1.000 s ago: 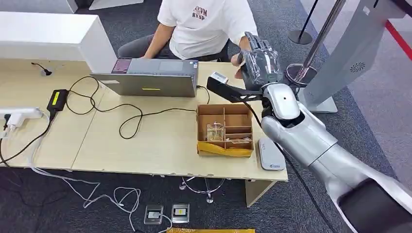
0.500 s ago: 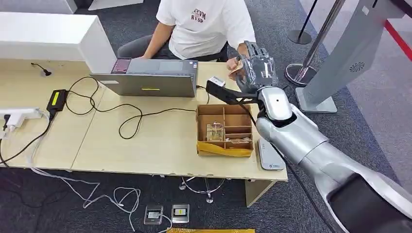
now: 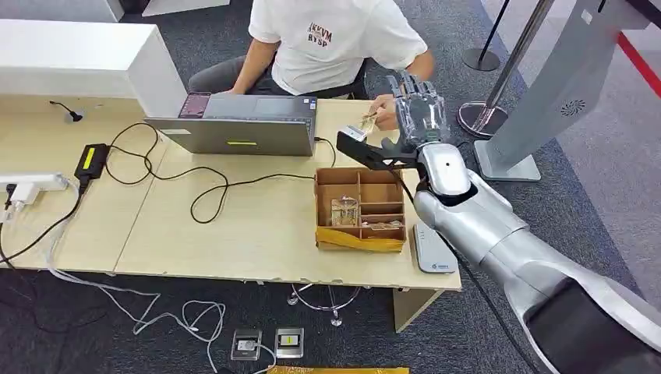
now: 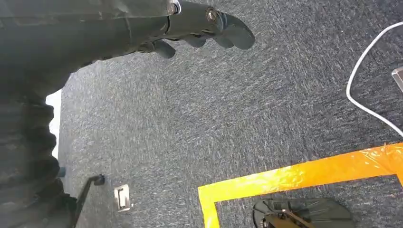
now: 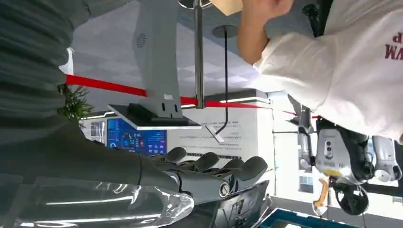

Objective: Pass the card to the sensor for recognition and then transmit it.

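Fingers of the right hand point(image 3: 418, 113) stand spread and hold nothing in the head view, raised over the desk's point(image 3: 234, 226) far right corner; the card point(image 3: 366, 119) sits pinched in the person's hand point(image 3: 382, 107) beside it, probably just handed across. A sensor point(image 3: 434, 249) lies at the near right edge beside the box point(image 3: 361, 206), within easy reach. Left wrist view: left hand point(image 4: 190, 28) hangs loosely open above carpet. Right wrist view: fingers point(image 5: 214, 173) extended, empty.
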`<state>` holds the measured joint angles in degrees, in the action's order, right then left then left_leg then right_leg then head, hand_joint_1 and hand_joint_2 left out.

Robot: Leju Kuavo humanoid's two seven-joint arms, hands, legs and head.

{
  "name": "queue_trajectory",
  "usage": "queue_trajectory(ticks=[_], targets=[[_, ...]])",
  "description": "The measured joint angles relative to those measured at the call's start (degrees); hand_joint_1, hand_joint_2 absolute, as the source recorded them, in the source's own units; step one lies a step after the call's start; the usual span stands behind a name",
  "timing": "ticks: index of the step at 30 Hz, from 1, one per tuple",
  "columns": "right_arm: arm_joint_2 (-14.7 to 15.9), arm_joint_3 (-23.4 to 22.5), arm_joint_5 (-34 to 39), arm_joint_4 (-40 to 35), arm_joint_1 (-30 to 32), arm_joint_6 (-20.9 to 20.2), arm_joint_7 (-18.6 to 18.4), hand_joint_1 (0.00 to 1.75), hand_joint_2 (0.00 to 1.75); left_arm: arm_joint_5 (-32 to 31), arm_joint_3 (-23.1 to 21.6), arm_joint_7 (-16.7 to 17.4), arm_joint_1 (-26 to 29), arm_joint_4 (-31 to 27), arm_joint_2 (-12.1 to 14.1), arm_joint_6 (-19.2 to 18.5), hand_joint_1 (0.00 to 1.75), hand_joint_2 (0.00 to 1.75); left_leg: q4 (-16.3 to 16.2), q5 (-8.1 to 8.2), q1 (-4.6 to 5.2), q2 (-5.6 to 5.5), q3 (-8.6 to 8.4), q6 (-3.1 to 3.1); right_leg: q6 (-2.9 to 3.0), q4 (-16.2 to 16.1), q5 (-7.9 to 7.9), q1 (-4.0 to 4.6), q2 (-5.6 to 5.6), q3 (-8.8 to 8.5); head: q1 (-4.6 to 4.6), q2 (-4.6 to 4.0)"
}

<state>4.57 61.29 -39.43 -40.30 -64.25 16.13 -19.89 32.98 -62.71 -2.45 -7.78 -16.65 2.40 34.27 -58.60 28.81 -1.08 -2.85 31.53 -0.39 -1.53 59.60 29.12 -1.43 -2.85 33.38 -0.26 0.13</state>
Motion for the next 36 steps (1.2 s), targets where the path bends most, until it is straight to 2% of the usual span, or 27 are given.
queue_trajectory(ticks=[4,7,9,13,17,22,27,36], targets=[[0.07,0.00,1.42,0.17,0.18,2.93,0.37,0.00,1.75,0.07,-0.02,0.07,0.00,0.00,0.00,0.04,0.00,1.75,0.00,0.00,0.00,0.01,-0.02,0.00,0.00,0.00,0.00,0.00,-0.01,0.00,0.00,0.00],[0.33,-0.83,5.27,-0.79,1.27,7.98,2.82,0.00,1.75,0.50,-0.02,0.07,0.05,0.00,-0.02,0.26,0.00,1.75,0.00,0.00,0.00,0.02,-0.06,0.00,0.00,0.00,0.00,0.01,-0.03,-0.01,0.00,0.00],[0.96,-2.32,9.58,-4.47,3.40,11.54,5.64,0.00,1.75,1.23,-0.02,-0.11,0.21,0.00,-0.02,0.46,0.00,1.75,0.00,0.00,0.00,0.05,-0.05,0.00,0.00,0.00,0.00,0.01,-0.05,-0.01,0.00,0.00],[2.23,-4.13,11.85,-12.68,7.36,11.89,5.79,0.00,1.75,1.84,-0.02,-0.48,0.51,0.00,-0.02,0.61,0.00,1.75,0.00,0.01,0.00,0.08,-0.06,-0.01,0.00,0.00,0.00,0.01,-0.12,0.00,0.00,0.00],[3.26,-6.28,15.26,-20.84,12.04,10.33,8.40,0.00,1.75,2.47,-0.02,-0.96,0.73,0.00,-0.02,0.85,0.00,1.75,0.00,0.02,-0.01,0.09,-0.06,-0.02,0.00,-0.01,0.00,0.01,-0.12,0.00,0.00,0.00],[4.98,-7.28,16.48,-31.42,18.72,5.44,9.31,0.00,1.75,3.13,-0.02,-1.68,1.04,0.00,0.00,1.20,0.00,1.75,0.00,0.02,0.00,0.10,-0.07,-0.02,0.01,-0.01,0.00,0.01,-0.12,0.00,0.04,0.00],[7.08,-7.28,13.02,-38.80,24.01,0.80,8.46,0.00,1.75,3.50,-0.02,-1.90,1.18,0.00,-0.02,1.29,0.00,1.75,0.00,0.02,0.00,0.10,-0.07,-0.02,0.00,-0.02,0.00,0.01,-0.12,0.00,0.00,0.00],[11.52,-8.00,7.89,-45.57,31.06,-3.33,4.32,0.00,1.75,3.06,-0.02,-1.88,1.16,0.00,-0.02,1.20,0.00,1.75,0.01,0.03,0.00,0.11,-0.05,-0.02,0.00,-0.03,0.00,0.01,-0.15,0.00,0.00,0.00]])
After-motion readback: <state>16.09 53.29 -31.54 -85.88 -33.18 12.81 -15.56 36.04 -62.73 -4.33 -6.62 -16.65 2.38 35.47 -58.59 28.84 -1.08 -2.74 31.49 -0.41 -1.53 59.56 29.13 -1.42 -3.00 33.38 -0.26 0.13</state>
